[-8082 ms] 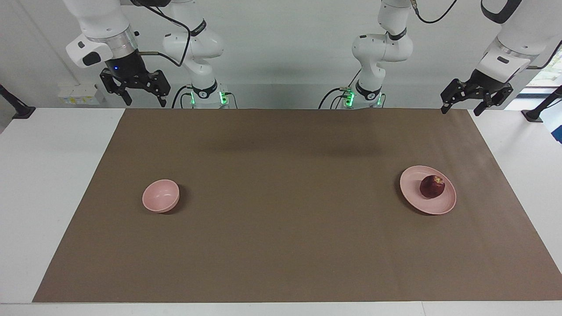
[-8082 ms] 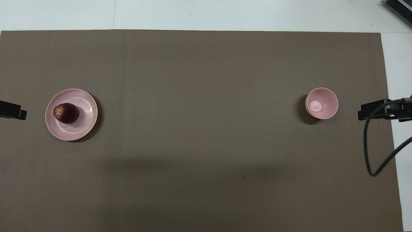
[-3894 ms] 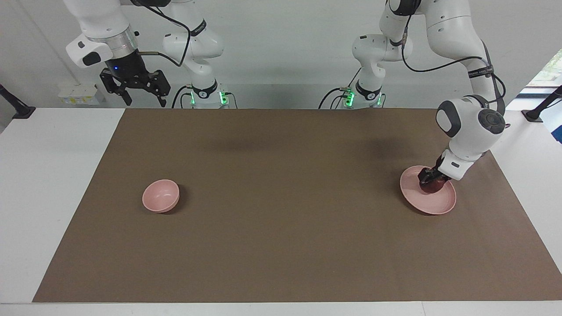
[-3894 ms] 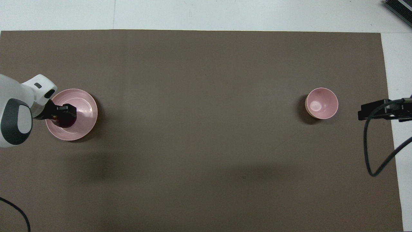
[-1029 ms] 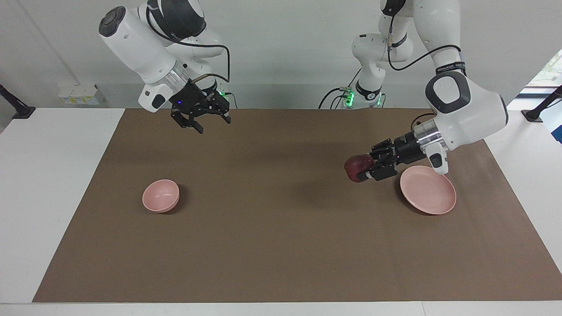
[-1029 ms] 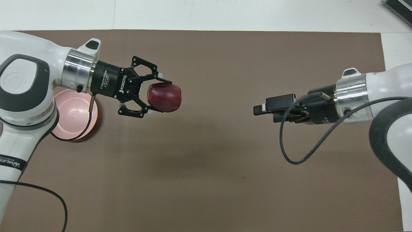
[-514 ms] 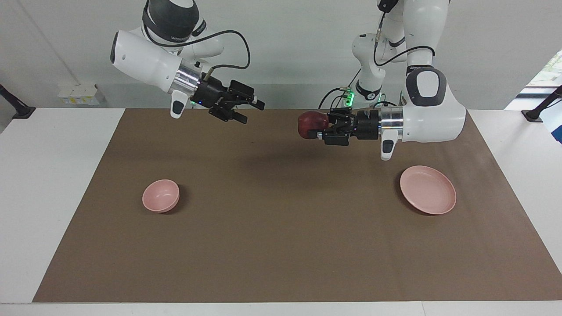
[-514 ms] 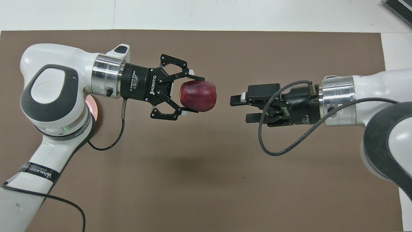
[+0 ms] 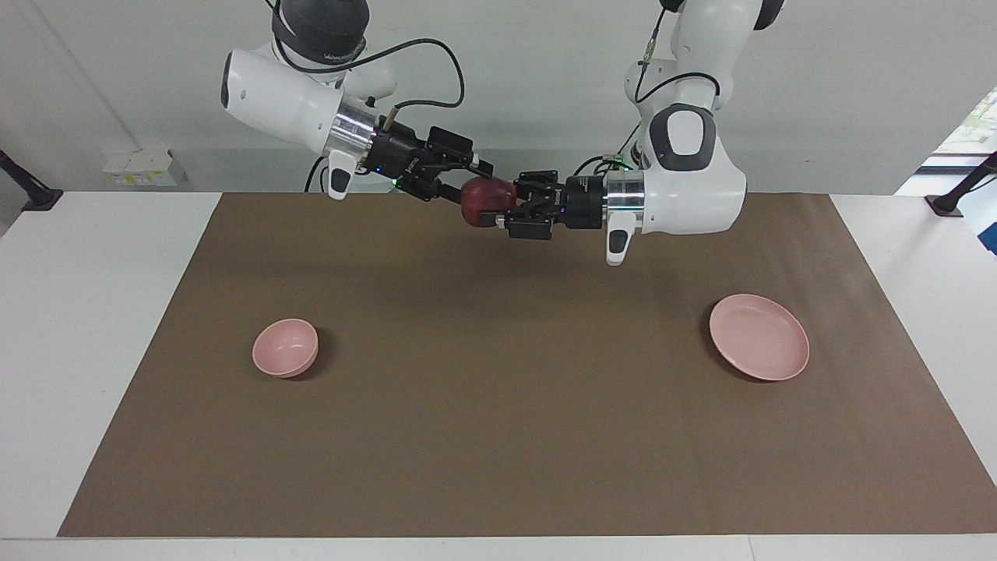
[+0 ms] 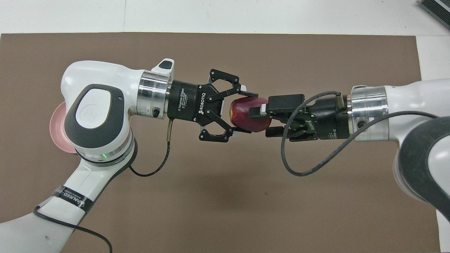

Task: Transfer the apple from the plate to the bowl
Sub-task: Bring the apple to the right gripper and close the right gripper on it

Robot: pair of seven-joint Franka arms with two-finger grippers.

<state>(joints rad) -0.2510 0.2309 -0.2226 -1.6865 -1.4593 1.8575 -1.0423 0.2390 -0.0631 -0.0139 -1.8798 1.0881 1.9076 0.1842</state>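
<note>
Brown mat: left gripper clamps the apple midair; right gripper, spread wide, perhaps straddling it at three o'clock.

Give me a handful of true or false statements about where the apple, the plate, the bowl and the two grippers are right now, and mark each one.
1. The apple lies on the plate. False: the plate is bare; the apple is up in the air over the brown mat.
2. The left gripper is shut on the apple. True.
3. The right gripper is open, its fingers on either side of the apple. True.
4. The bowl holds the apple. False: the bowl has nothing in it.
5. The bowl sits toward the left arm's end of the table. False: it sits toward the right arm's end.
</note>
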